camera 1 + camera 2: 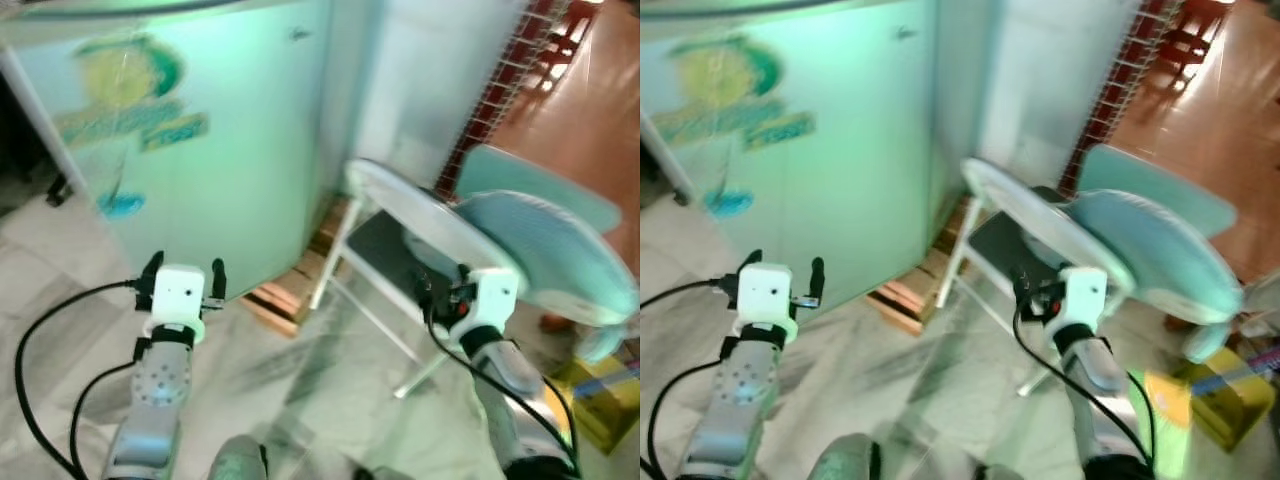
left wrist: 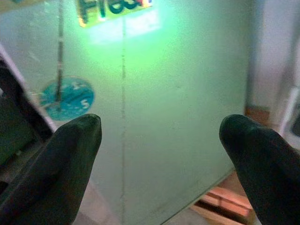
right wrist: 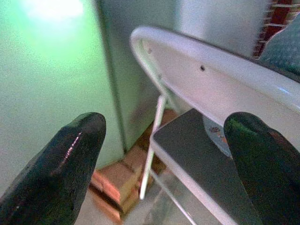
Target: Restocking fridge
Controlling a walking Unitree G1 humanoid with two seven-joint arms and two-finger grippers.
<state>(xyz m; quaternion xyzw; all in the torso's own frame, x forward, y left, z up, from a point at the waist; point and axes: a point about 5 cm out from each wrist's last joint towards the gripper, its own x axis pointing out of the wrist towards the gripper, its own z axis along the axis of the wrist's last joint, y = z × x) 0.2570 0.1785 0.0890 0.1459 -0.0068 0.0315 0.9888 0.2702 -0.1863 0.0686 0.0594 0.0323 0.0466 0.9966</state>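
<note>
With both the left gripper (image 1: 184,272) and right gripper (image 3: 164,136) spread apart and empty, square yourself to the fridge (image 1: 200,130) filling the upper left, keeping your right arm off the folding chair (image 1: 400,215) at centre right.

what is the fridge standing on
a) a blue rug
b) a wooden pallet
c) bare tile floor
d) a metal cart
b: orange-brown wooden slats of a pallet stick out from under the bottom corner of the pale green fridge, beside the legs of the white folding chair.
</note>
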